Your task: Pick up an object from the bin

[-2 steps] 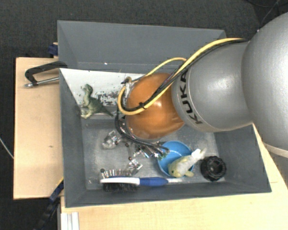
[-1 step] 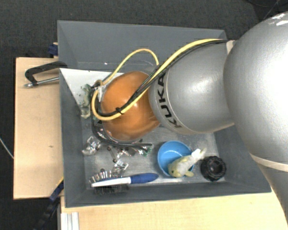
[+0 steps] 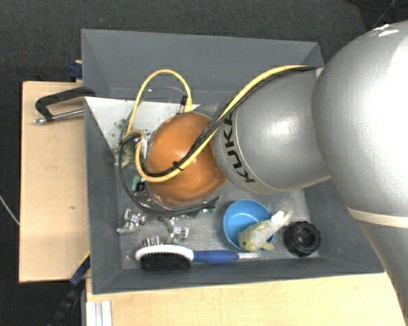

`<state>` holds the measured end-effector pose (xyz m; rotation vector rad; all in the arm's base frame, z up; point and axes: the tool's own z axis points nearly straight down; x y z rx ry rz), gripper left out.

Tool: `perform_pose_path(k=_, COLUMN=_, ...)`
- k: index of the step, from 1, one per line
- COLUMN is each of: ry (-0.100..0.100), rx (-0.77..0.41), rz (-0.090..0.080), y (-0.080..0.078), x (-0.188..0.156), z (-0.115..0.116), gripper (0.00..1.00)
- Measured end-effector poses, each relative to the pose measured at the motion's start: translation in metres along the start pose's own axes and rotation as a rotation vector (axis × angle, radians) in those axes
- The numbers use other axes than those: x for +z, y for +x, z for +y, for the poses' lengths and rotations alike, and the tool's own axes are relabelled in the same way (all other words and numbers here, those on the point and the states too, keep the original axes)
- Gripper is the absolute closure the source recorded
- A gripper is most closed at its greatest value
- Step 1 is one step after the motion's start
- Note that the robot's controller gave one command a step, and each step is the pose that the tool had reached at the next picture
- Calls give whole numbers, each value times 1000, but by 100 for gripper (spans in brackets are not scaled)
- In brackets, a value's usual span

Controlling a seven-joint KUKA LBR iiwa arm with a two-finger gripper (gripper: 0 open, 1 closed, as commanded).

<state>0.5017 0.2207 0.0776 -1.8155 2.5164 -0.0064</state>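
The bin (image 3: 190, 43) is grey metal with a dull, matt finish. The arm (image 3: 292, 134) wears a smooth, silvery shell with a soft sheen, and its orange cover (image 3: 180, 158) is smooth and glossy. The blue cup (image 3: 241, 217) looks like shiny plastic. The brush (image 3: 164, 257) has a smooth blue and white plastic body and dark bristles. The black cap (image 3: 301, 238) looks ribbed and matt.
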Motion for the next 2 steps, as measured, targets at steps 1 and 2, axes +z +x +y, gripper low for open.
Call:
perform_pose_path(k=1, ry=-17, rx=-420, rz=9, y=31, x=3, z=-5, gripper=0)
perform_pose_path(k=2, ry=-18, rx=-417, rz=26, y=35, x=1, z=-8, gripper=100)
